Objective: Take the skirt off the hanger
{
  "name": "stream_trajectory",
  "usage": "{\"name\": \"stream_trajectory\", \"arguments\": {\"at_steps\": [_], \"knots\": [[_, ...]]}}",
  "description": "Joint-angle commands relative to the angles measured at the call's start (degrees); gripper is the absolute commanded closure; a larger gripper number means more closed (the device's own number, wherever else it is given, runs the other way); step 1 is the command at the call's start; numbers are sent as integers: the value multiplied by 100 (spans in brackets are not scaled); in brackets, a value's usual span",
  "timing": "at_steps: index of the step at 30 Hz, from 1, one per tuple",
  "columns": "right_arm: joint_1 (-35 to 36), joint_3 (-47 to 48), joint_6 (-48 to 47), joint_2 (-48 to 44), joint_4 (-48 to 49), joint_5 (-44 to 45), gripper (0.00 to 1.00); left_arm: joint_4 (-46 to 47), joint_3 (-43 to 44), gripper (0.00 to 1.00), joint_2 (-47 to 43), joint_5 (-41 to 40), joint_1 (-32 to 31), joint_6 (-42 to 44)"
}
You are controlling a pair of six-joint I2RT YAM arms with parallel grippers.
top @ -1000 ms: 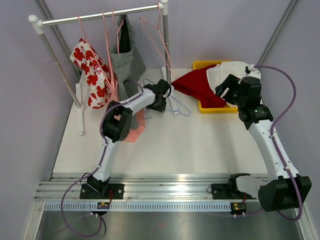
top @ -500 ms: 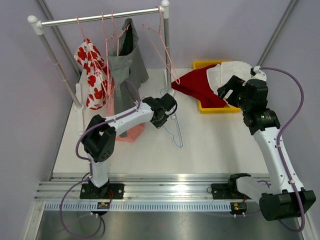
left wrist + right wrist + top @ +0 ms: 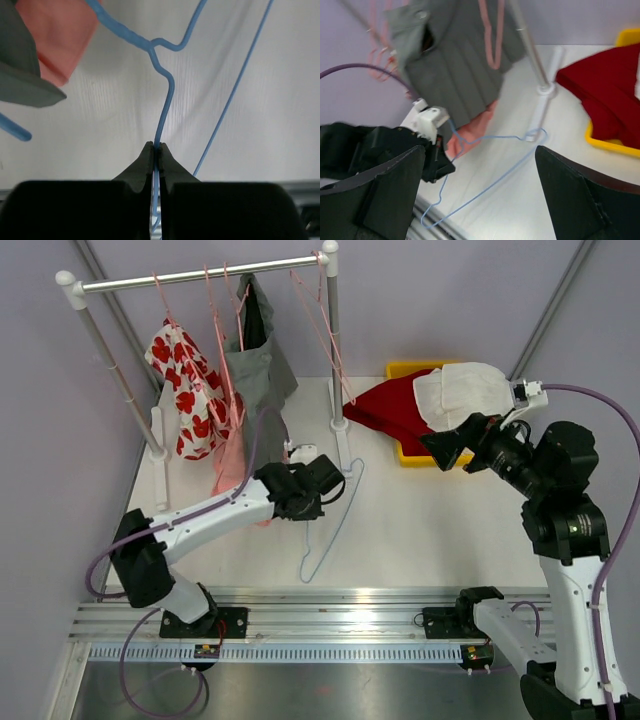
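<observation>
My left gripper point(image 3: 320, 488) is shut on a bare blue wire hanger point(image 3: 332, 512), pinching the wire just below its neck point(image 3: 167, 95). The hanger hangs over the table middle and also shows in the right wrist view point(image 3: 487, 186). A grey skirt point(image 3: 255, 370), a pink skirt point(image 3: 232, 455) and a white skirt with red hearts point(image 3: 185, 385) hang from pink hangers on the rail point(image 3: 200, 275). My right gripper point(image 3: 447, 445) is open and empty, raised beside the yellow bin point(image 3: 400, 370).
The bin holds a red cloth point(image 3: 390, 410) and a white cloth point(image 3: 460, 390). The rack's right post point(image 3: 333, 360) stands on the table behind the blue hanger. An empty pink hanger point(image 3: 320, 320) hangs near that post.
My left gripper has pulled the blue hanger away from the rack toward the near edge. My right arm has lifted.
</observation>
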Motion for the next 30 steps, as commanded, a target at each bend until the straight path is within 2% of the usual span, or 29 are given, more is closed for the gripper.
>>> {"name": "stream_trajectory", "arguments": {"at_steps": [1,4,8,12,14,21,25,30], "knots": [[33,256,-266,-118,-79,-1818,1,-76,-394,100,-1012,625,-323,1368],[33,292,-196,-162,-35,-2382,1,82,-607,100,-1794,1268,-683,1862],[24,222,181,-127,289,-3189,0,292,-669,100,-2551,1691,-1473,2224],[156,-235,1103,-13,1176,-4567,1,468,-293,100,-2975,2078,-1870,2496],[340,-349,1219,-4,1257,-4773,1,538,-133,100,-3080,2148,-1950,2663],[753,-402,1211,49,1064,-5142,0,486,771,100,-2669,2316,-1950,3138],[1017,-587,948,154,757,-4976,1,372,1640,100,-2221,2552,-1950,3524],[1193,-693,815,137,536,-4853,5,284,2196,100,-1886,2562,-1959,3814]]}}
